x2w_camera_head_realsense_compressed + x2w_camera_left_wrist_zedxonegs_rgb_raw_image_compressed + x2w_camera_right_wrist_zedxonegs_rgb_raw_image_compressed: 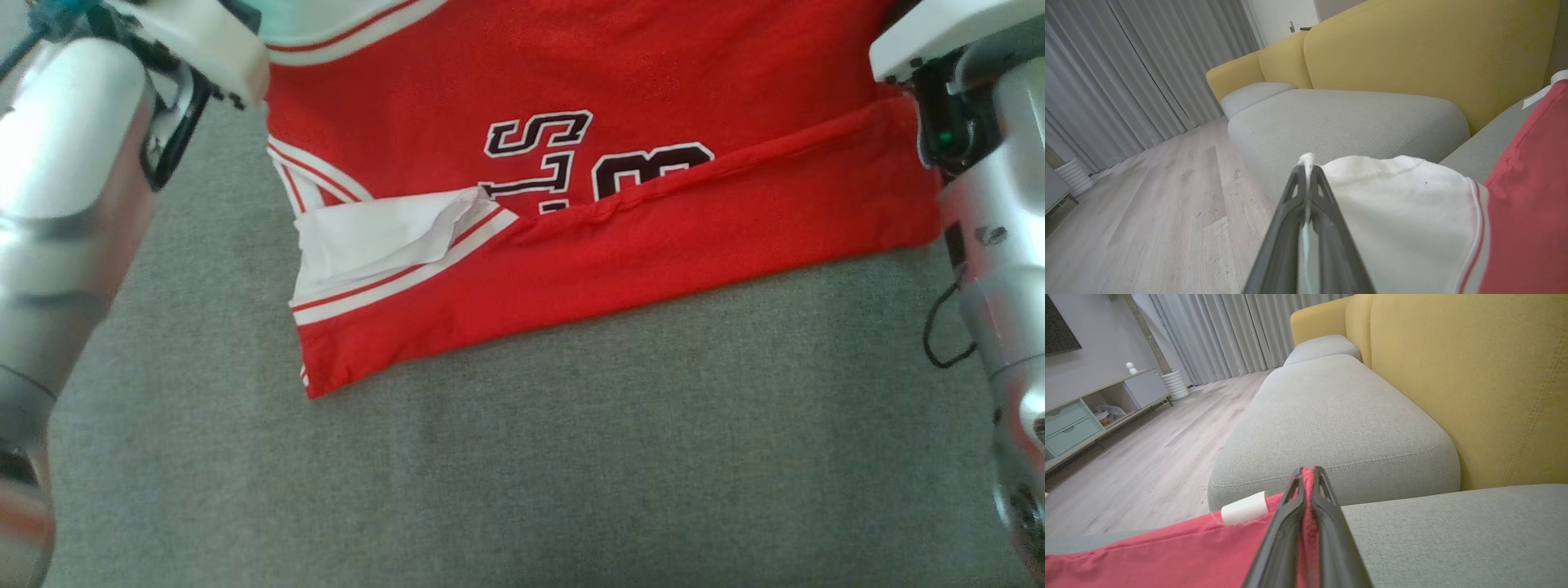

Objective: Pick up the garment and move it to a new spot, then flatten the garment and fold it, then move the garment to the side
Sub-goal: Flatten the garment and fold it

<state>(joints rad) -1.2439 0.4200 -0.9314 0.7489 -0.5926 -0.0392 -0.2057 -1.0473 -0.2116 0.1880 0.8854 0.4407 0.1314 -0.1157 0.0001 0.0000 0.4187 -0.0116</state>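
L claw (1308, 168) & R claw (1308, 471) both clamped on jersey (637, 261) edges (soft, light, floppy), best held taut by corners.

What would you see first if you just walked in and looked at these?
The bright red jersey with dark letters jumps out, spread on the grey sofa seat with its near edge folded over. The left gripper pinches its white part and the right gripper pinches a red edge. Behind them rises a big yellow backrest.
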